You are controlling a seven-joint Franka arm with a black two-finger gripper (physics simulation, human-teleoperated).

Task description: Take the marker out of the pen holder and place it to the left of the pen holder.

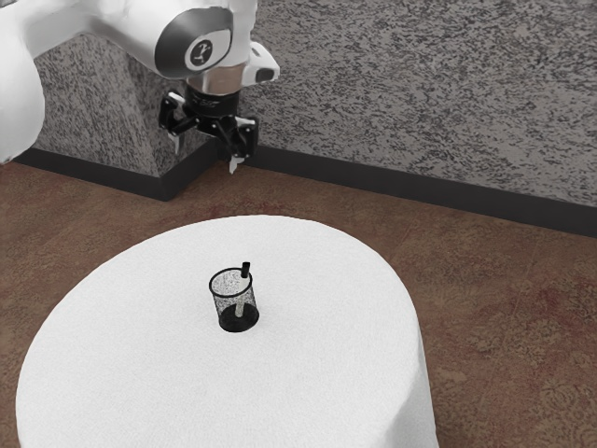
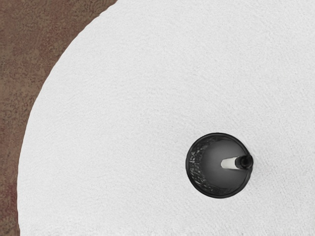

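Gripper [image 1: 206, 154], upper left of exterior view: jaws released, 2 fingers apart, nothing grasped. Black-capped marker [image 1: 246, 270] leans inside mesh pen holder [image 1: 222, 305], left of frame centre, cap above rim. Step in hand, judged: approach. Advise centring over the cap, 1 finger each side, tips above the rim so the holder isn't knocked; close gently, draw up along the lean until the lower end clears.
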